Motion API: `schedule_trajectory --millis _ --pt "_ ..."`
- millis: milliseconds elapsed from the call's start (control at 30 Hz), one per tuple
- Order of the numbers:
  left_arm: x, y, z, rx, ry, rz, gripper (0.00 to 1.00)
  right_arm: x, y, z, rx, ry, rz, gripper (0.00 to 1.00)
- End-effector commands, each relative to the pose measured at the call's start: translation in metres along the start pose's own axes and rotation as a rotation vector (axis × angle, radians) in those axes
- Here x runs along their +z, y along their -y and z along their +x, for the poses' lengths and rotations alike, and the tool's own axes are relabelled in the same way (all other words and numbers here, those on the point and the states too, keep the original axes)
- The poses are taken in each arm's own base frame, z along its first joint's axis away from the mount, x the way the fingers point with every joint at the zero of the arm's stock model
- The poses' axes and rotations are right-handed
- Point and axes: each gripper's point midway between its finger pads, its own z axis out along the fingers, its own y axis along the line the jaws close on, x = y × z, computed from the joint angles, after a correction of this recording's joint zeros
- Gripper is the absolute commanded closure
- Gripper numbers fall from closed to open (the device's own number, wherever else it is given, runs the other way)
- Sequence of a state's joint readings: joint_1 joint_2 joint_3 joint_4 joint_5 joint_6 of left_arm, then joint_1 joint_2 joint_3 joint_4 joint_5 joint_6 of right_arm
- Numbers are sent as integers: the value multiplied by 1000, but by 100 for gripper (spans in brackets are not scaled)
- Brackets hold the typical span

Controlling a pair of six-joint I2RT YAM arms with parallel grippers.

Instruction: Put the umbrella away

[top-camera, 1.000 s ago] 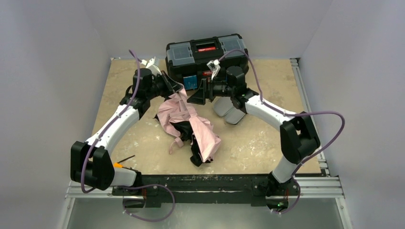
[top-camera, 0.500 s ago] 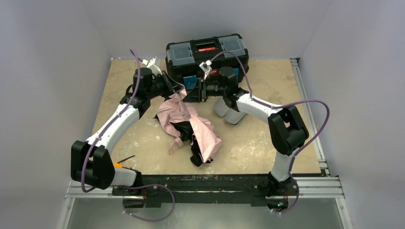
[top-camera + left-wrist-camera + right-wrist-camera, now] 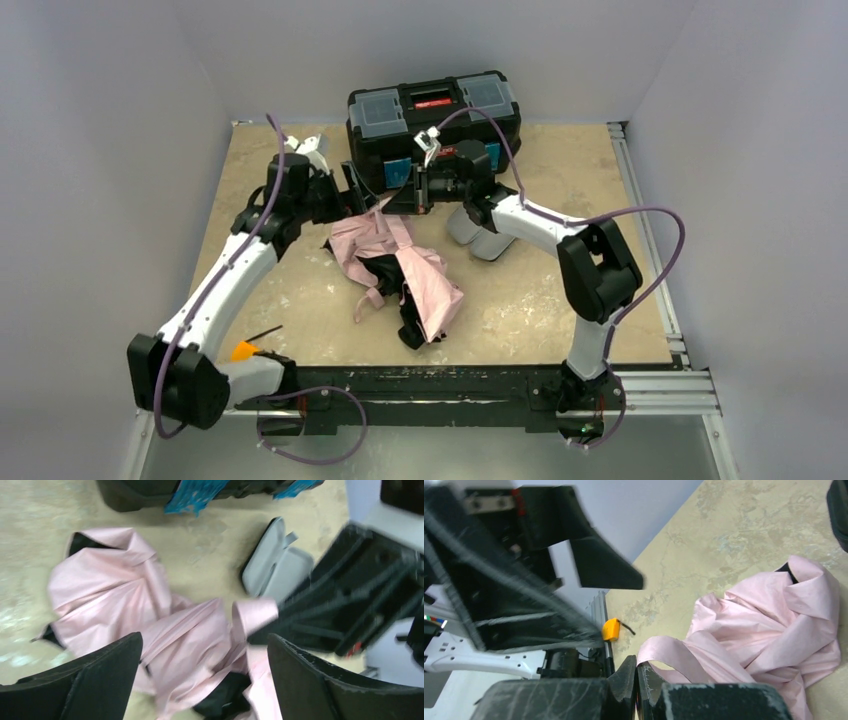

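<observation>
The umbrella [image 3: 392, 262] lies crumpled on the table, pale pink fabric with black parts showing; it also fills the left wrist view [image 3: 125, 600] and the right wrist view [image 3: 774, 625]. My right gripper [image 3: 398, 198] is at its far end, shut [image 3: 636, 675] on a pink band of its fabric [image 3: 674, 655]. My left gripper [image 3: 358, 195] hovers just left of it, open [image 3: 205, 680], with the pink fabric below the gap and nothing between the fingers [image 3: 95, 675].
A black toolbox [image 3: 432, 110] stands closed at the back, right behind both grippers. A grey oblong case [image 3: 480, 232] lies open to the right of the umbrella [image 3: 277, 570]. A small orange object [image 3: 243, 350] sits near the left arm's base.
The left gripper has opened, let go of the pink fabric and drawn back leftward. The right gripper has moved in from the right and shut on the umbrella's pink band.
</observation>
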State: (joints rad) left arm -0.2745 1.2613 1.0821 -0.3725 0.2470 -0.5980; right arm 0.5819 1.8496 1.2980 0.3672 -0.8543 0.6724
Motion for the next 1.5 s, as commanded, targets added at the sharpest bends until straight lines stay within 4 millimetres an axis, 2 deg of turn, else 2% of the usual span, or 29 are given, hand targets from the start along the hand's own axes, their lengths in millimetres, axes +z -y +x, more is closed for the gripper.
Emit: schedule_trajectory --millis 0,133,267,367,500,700,867,1000,1200,1367,1467 --pt "-42 -25 22 140 -4 -113 2 6 9 -14 -24 11 7 100" --pt "-52 -25 54 260 -43 -124 0 10 10 -19 -34 11 -3 100" --pt "-32 -26 93 347 -140 -123 0 16 12 -19 -41 -9 -30 100" --pt "-13 -36 106 382 -144 -151 0 18 21 -14 -26 -26 -28 100" --pt "8 -25 116 494 -104 -63 0 18 38 -4 -6 -46 1 100" --pt "27 -27 136 619 -146 -50 0 11 58 3 18 -61 37 100" --pt "43 -33 164 689 -274 -57 0 4 71 3 29 -57 54 100" --pt "48 -23 186 714 -413 -46 0 -4 81 1 38 -66 46 100" --pt "54 -15 225 800 -546 -72 0 -12 92 13 34 -113 28 100" --pt "57 -22 251 833 -603 -154 9 -16 95 26 38 -134 36 100" --pt "58 -27 268 853 -608 -203 23 -18 96 33 48 -144 34 100"
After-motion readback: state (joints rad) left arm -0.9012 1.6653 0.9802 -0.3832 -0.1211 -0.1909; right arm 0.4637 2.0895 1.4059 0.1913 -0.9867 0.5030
